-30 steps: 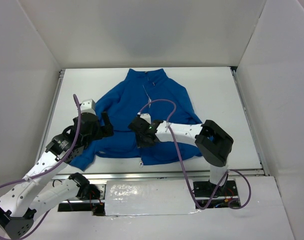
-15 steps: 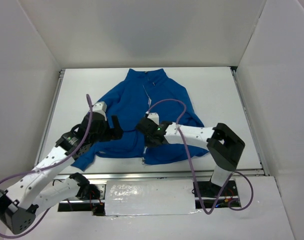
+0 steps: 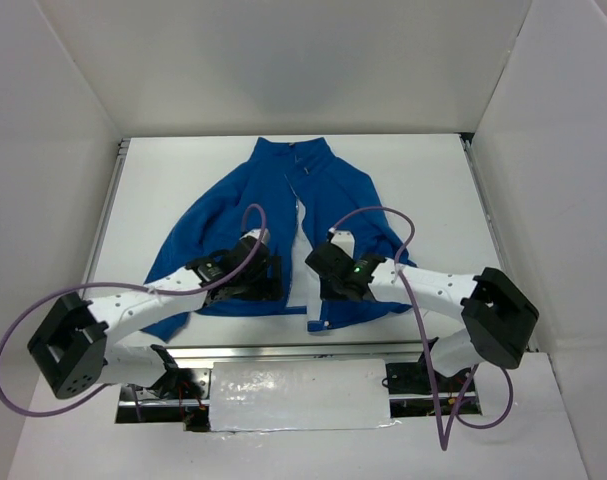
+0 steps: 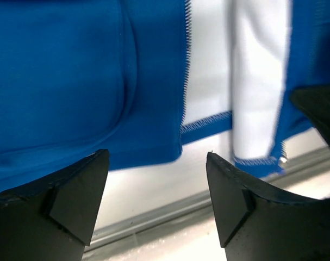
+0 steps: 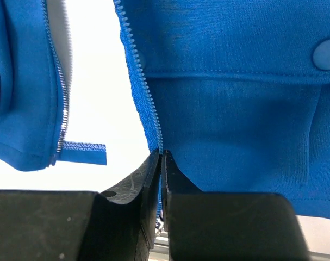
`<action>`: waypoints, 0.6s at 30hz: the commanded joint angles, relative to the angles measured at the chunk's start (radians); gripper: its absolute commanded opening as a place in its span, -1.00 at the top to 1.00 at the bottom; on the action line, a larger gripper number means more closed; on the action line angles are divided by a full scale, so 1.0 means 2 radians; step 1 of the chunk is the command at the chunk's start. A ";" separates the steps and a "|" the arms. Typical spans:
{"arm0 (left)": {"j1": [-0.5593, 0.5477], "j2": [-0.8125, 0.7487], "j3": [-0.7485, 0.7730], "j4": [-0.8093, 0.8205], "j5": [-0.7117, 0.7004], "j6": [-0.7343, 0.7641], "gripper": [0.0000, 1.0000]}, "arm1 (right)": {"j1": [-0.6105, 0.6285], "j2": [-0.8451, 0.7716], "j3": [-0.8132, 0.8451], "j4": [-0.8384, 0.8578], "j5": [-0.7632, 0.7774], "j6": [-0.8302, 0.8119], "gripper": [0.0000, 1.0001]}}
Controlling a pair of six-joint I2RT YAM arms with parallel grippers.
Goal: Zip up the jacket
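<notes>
The bright blue jacket (image 3: 328, 190) lies flat on the white table, collar at the far end. Its lower front is spread open, with a white gap between the two panels. My right gripper (image 3: 326, 285) is shut on the zipper edge of the jacket's right panel (image 5: 230, 109), near the hem; the jaws pinch the zipper teeth (image 5: 161, 155). My left gripper (image 3: 266, 280) is open and empty, hovering over the hem of the left panel (image 4: 72, 81) near the table's front edge (image 4: 156, 163). A small metal pull (image 4: 282, 159) hangs at the right panel's lower corner.
A metal rail (image 3: 333, 350) runs along the table's near edge, just beyond the jacket's hem. White walls enclose the table on three sides. Purple cables (image 3: 378, 215) loop above both arms.
My left arm swung toward the centre. The right gripper moved right, drawing its panel along, so the lower front has spread open. The left gripper moved from the sleeve to the left panel's hem.
</notes>
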 commanded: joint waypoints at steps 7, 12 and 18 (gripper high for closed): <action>-0.017 0.102 0.036 0.049 0.014 -0.010 -0.45 | -0.001 -0.043 -0.030 0.036 -0.014 -0.014 0.81; -0.030 0.120 0.047 0.048 0.018 -0.010 -0.38 | -0.001 -0.045 -0.031 0.040 -0.015 -0.020 0.81; -0.031 0.155 0.054 0.041 0.015 -0.013 0.04 | -0.001 -0.040 -0.027 0.045 -0.021 -0.027 0.81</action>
